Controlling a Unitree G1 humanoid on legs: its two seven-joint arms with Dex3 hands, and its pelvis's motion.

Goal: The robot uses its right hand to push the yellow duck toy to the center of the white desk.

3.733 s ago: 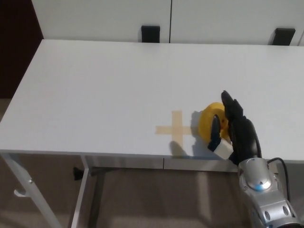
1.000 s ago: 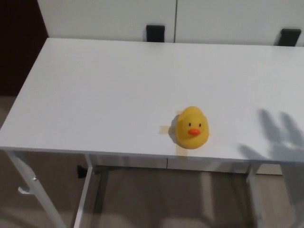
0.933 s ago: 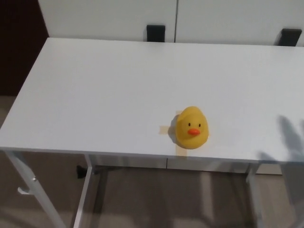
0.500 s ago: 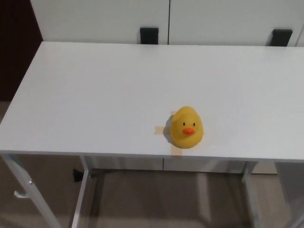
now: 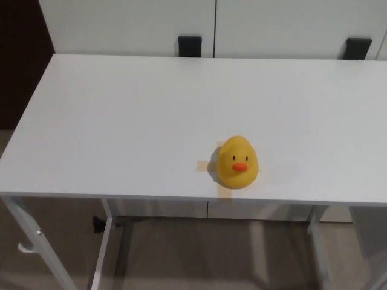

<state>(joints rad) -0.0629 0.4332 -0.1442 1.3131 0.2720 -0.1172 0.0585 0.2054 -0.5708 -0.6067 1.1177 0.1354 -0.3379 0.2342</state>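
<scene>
1. Head view showed neither hand nor any part of either arm, so their pose and finger state could not be told.
2. Yellow duck toy point(image 5: 237, 163) sat upright on the white tabletop point(image 5: 121, 115), near its front edge, orange beak toward the camera.
3. It rested on a tan tape cross point(image 5: 203, 165), covering most of it.
4. With no hand visible, the duck's position relative to one could not be judged.

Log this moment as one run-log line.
yellow duck: upright on tape cross, facing camera | white desk: nothing else on it | left hand: not in view | right hand: not in view
</scene>
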